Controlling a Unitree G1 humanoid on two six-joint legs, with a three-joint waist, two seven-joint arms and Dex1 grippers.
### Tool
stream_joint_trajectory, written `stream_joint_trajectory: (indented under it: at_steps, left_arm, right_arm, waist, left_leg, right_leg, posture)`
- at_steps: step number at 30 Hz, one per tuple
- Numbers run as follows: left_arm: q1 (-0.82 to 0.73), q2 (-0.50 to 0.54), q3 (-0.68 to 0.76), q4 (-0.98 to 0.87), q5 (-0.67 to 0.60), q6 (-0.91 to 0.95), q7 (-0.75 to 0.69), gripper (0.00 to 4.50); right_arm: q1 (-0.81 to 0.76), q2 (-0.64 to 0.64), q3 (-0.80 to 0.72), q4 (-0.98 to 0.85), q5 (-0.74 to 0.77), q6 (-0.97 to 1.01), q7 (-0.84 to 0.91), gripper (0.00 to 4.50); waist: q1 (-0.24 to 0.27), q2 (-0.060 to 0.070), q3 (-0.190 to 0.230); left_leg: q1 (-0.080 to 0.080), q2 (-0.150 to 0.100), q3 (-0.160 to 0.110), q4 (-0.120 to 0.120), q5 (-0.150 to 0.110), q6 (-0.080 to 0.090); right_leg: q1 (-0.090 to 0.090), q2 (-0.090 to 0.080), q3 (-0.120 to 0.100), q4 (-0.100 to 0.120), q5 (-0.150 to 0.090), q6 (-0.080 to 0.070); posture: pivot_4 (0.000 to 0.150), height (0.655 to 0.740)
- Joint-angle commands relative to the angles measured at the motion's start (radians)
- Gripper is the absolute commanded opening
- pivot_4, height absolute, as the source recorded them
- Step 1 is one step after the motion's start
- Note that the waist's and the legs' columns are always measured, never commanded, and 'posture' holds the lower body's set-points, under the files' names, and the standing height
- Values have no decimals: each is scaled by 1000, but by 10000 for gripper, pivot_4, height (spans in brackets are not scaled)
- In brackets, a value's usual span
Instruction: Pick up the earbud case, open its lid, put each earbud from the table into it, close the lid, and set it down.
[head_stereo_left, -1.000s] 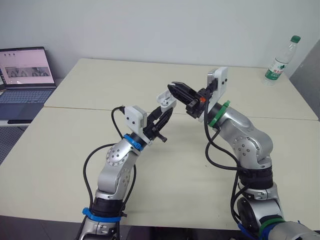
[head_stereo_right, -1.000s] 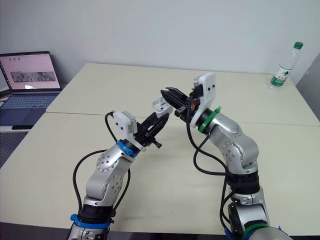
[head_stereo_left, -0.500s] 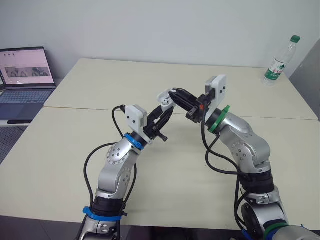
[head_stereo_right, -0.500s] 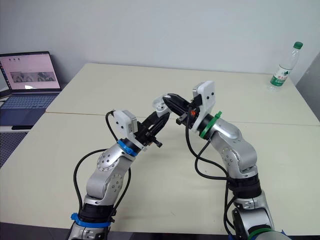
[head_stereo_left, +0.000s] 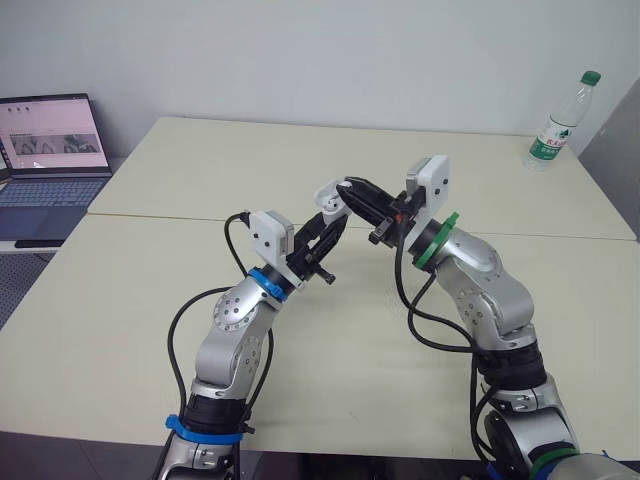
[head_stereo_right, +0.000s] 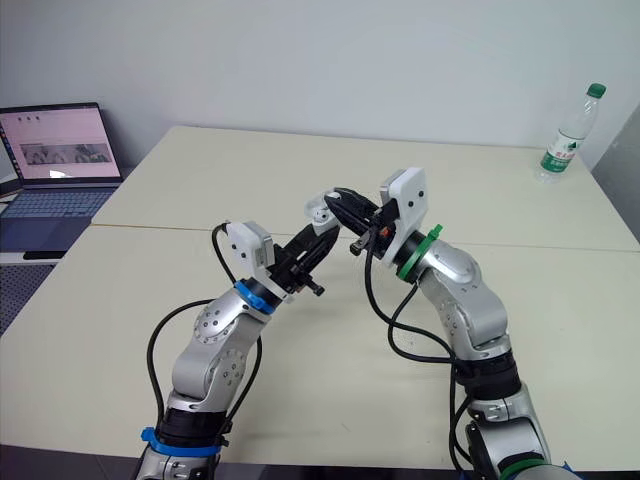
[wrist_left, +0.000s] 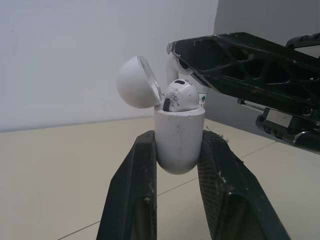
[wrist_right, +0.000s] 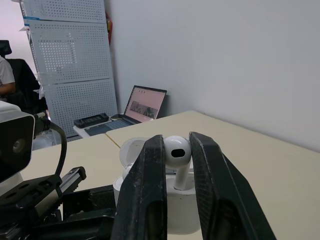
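The earbud case (wrist_left: 177, 140) is held up above the middle of the tabletop (head_stereo_left: 200, 170), gripped by its lower body between the two fingers of the left end effector (head_stereo_left: 333, 218), with its lid (wrist_left: 136, 82) swung open to the far side. The right end effector (head_stereo_left: 352, 192) is pinching an earbud (wrist_right: 177, 150) by its head, stem pointing down at the case's open mouth. To do this step well, the stem should line up with the free socket, beside the earbud (wrist_left: 181, 95) already sitting in the case. It should then go straight down without nudging the lid, and the left grip should stay firm so the case does not twist. The fingers should spread only once the bud seems seated. By count: one case, two earbuds (one in the case, one pinched), one water bottle (head_stereo_left: 560, 125) at the far right, and one laptop (head_stereo_left: 50, 150) off to the left.
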Motion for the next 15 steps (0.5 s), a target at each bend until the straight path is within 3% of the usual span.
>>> stream_joint_trajectory:
  at_steps: [1, 14, 15]
  left_arm:
    - [-12, -7, 2, -69, -24, -18, -9, 7435]
    - [-16, -5, 1, -68, -29, -20, -9, 7435]
    - [-16, -5, 1, -68, -29, -20, -8, 7435]
  right_arm:
    - [1, -3, 2, 4, -18, -29, 5, 3454]
    - [7, -1, 10, 19, -35, -64, 17, 3454]
    - [8, 0, 9, 17, -32, -64, 19, 6954]
  waist:
    - [0, 0, 0]
    - [0, 0, 0]
    - [0, 0, 0]
  left_leg:
    - [0, 0, 0, 0, 0, 0]
    - [0, 0, 0, 0, 0, 0]
    - [0, 0, 0, 0, 0, 0]
  right_leg:
    - [0, 0, 0, 0, 0, 0]
    - [0, 0, 0, 0, 0, 0]
    - [0, 0, 0, 0, 0, 0]
  posture:
    - [1500, 7400]
    - [1500, 7400]
    - [1500, 7400]
